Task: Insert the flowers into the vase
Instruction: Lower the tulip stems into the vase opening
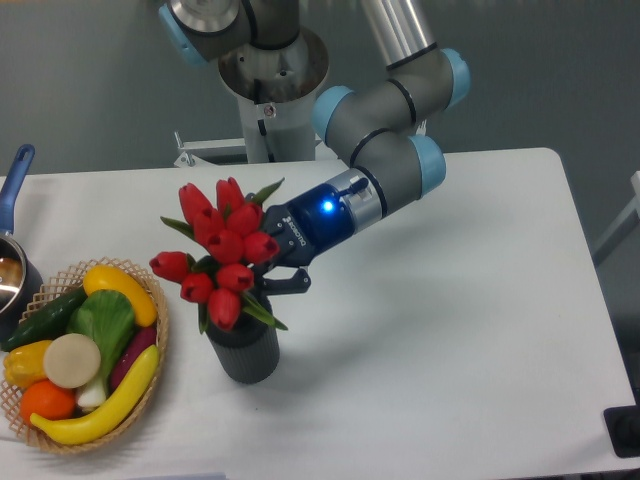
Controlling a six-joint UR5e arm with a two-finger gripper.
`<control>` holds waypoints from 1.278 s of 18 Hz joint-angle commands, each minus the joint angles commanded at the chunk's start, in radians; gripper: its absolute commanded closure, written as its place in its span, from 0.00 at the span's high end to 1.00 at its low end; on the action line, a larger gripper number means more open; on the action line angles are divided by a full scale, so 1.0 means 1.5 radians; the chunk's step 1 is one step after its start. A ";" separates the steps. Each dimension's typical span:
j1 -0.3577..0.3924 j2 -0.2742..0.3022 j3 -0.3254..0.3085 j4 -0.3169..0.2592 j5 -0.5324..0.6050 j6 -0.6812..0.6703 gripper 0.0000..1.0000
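I see claw (pixel 272 268) clenched on flowers (pixel 222 250), stems down in vase (pixel 244 350), basket (pixel 150 300) at vase's 9 o'clock on desk (pixel 450 330)

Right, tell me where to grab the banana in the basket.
Grip the banana across its middle, coming from above. It lies flat, curved along the near rim of the basket, its top side exposed, while neighbouring vegetables crowd its inner side.

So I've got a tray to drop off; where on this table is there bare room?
Bare: the right half of the table, from the vase to the right edge. Crowded: the left, with the basket, pot and flowers.
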 joint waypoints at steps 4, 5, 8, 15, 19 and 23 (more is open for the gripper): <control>0.000 -0.008 0.001 0.001 0.000 0.003 0.34; 0.000 -0.012 0.001 0.003 0.000 0.005 0.34; 0.000 -0.022 0.001 0.003 0.000 0.024 0.35; 0.000 -0.039 0.000 0.004 0.013 0.026 0.37; 0.000 -0.046 0.001 0.003 0.014 0.026 0.43; 0.001 -0.045 -0.002 0.003 0.042 0.026 0.46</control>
